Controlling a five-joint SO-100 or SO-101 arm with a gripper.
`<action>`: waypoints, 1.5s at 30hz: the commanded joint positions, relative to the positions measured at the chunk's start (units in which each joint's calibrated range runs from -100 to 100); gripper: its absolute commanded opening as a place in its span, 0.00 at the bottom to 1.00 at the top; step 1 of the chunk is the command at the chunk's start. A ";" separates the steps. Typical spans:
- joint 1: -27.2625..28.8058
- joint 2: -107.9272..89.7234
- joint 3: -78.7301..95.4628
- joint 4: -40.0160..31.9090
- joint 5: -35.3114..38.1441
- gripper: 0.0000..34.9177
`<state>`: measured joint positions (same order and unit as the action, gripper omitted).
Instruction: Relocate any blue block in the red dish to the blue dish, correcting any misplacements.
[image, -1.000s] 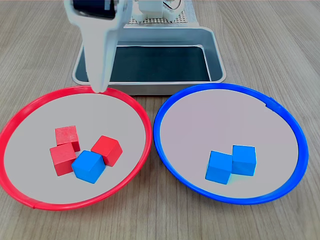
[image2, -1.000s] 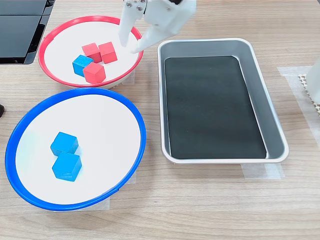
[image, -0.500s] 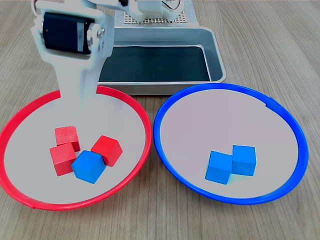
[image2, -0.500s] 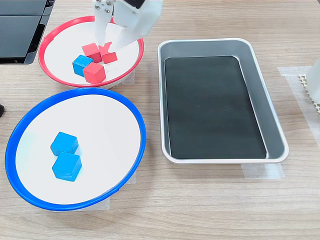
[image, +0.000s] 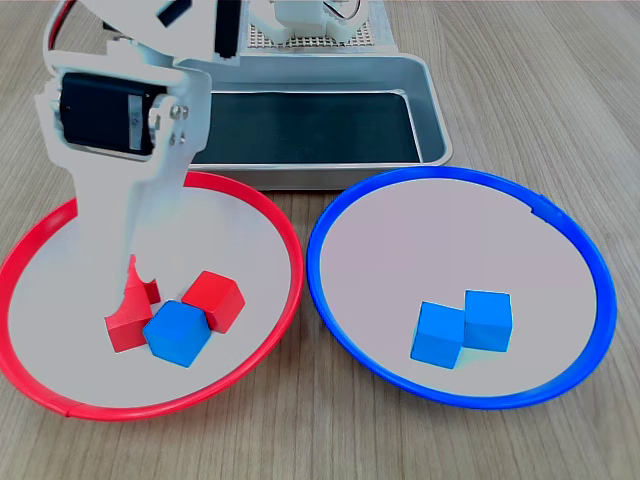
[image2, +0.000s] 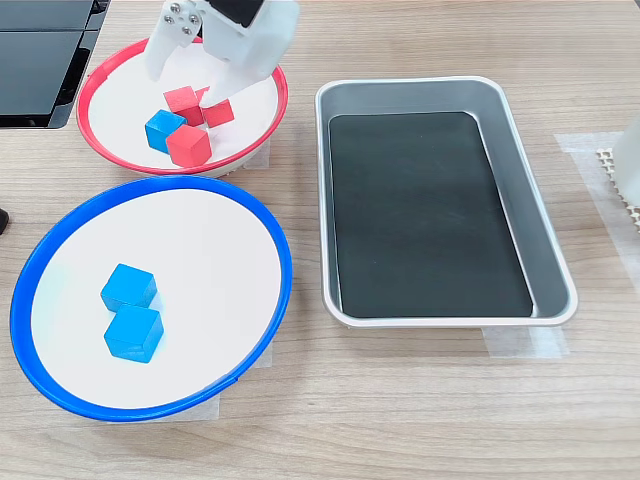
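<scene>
Blue block (image: 177, 333) amid red cubes (image: 214, 298)

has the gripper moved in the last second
Yes. In the second exterior view the gripper has shifted left from the metal tray's corner to over the red dish, jaws open above the red cubes.

Bright, even overhead light in both exterior views. Shadows soft and faint. Mild sheen on metal tray (image2: 545, 215) rim. Arm (image: 120, 150) close to lens, slightly soft; the rest sharp.
</scene>
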<state>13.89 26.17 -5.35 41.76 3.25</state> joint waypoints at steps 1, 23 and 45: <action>-1.05 -0.29 -1.70 1.20 -0.39 0.45; -3.12 4.15 -7.53 1.86 -1.32 0.45; -3.40 8.41 -10.90 -0.86 -1.22 0.36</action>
<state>11.06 34.87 -13.70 41.84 1.98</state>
